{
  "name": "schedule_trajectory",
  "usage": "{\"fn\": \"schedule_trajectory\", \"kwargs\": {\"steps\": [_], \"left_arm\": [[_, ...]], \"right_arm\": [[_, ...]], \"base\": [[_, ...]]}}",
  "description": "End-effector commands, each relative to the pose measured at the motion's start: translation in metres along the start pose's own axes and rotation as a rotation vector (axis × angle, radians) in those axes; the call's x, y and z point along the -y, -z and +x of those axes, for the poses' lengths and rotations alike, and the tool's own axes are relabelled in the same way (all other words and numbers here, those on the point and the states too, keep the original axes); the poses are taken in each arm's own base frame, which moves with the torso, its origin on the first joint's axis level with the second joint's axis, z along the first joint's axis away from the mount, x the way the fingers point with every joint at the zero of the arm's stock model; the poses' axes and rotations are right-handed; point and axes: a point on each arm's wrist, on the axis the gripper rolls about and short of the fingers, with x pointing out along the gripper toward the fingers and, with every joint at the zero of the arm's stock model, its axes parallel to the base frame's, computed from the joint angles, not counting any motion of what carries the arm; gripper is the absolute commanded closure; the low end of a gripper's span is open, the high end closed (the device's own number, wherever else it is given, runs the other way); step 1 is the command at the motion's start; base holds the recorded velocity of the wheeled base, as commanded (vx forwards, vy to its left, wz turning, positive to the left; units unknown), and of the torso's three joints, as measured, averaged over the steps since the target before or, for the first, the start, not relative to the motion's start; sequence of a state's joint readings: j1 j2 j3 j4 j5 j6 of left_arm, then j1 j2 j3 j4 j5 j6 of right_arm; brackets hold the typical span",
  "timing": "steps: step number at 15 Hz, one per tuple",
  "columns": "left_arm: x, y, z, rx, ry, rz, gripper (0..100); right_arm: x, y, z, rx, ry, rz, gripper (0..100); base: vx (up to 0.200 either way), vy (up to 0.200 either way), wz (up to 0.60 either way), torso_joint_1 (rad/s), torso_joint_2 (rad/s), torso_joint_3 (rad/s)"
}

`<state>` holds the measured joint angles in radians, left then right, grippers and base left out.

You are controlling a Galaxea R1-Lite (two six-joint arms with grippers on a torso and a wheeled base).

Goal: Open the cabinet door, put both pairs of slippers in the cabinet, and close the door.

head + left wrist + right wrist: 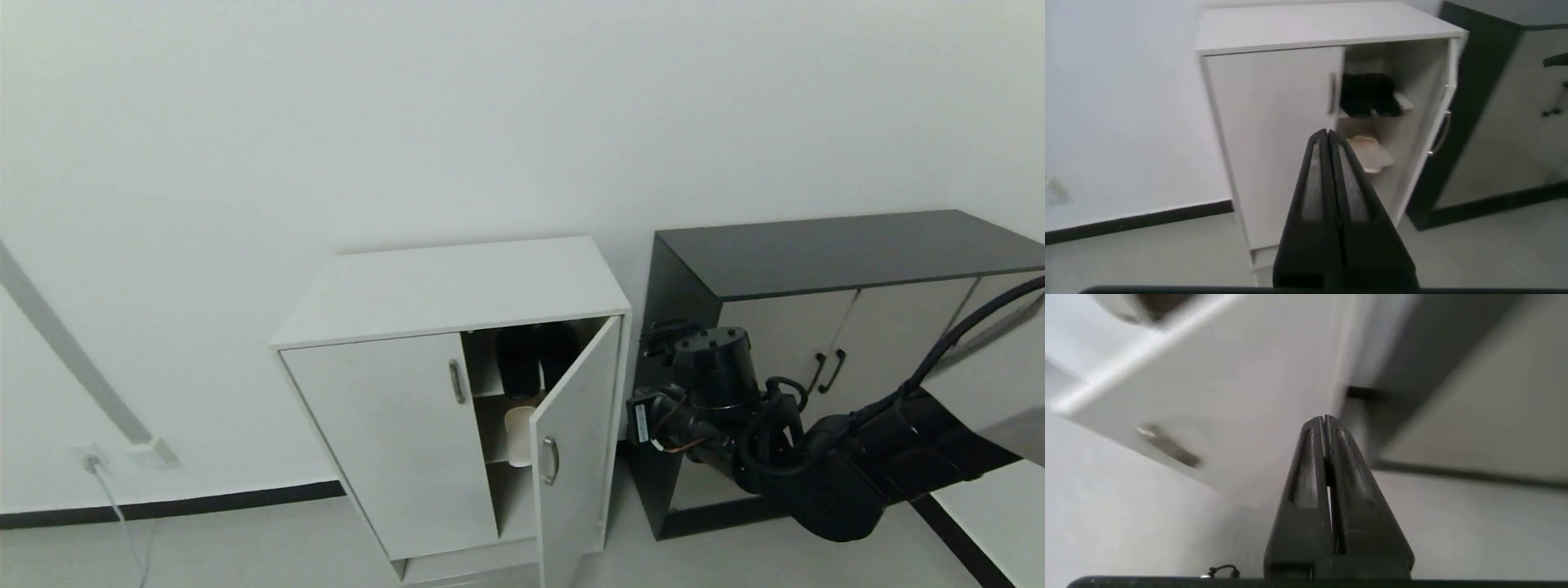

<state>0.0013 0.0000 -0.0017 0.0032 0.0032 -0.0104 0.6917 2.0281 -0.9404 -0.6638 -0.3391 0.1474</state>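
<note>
On my head camera, the dark cabinet (841,249) fills the right of the frame, set against the wall. Just beside it at centre frame stands the white cabinet (457,286). Its left door (392,441) is shut and its right door (575,441) is swung partway out toward me.

The right arm (816,465) comes in from the lower right of the frame. Its wrist is in front of the dark cabinet's near end, close to the outer face of the open door.

Both pairs are inside the white cabinet and show through the gap. The black slippers (531,359) are on the upper shelf and the pale slippers (519,435) on the shelf below.

The left gripper (1327,137) points at the cabinet front from well back, with its fingers pressed together and nothing between them. The right gripper (1325,422) also has its fingers closed and empty. It faces the outer side of the right door near the handle (551,460), and I cannot tell whether it touches the panel.

A socket (88,457) with a cable plugged in sits low on the wall at the left of the frame.
</note>
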Motion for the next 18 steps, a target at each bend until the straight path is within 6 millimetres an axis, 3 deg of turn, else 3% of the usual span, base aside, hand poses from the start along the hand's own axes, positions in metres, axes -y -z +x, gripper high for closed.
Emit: {"fn": "schedule_trajectory", "kwargs": {"steps": [1, 3, 9, 18], "left_arm": [[0.000, 0.000, 0.000, 0.001, 0.000, 0.000, 100], [0.000, 0.000, 0.000, 0.001, 0.000, 0.000, 100], [0.000, 0.000, 0.000, 0.001, 0.000, 0.000, 100], [0.000, 0.000, 0.000, 0.001, 0.000, 0.001, 100]], "right_arm": [[-0.001, 0.000, 0.000, 0.002, -0.003, 0.000, 100], [-0.001, -0.001, -0.001, 0.004, -0.005, 0.002, 100], [0.004, -0.004, -0.003, 0.041, -0.001, 0.014, 100], [0.015, 0.040, -0.030, -0.049, -0.062, -0.018, 100]], "base": [[0.000, 0.000, 0.60, 0.017, 0.01, 0.002], [0.000, 0.000, 0.60, 0.002, 0.01, 0.002], [0.000, 0.000, 0.00, 0.000, 0.00, 0.000], [0.000, 0.000, 0.00, 0.000, 0.00, 0.000]]}}
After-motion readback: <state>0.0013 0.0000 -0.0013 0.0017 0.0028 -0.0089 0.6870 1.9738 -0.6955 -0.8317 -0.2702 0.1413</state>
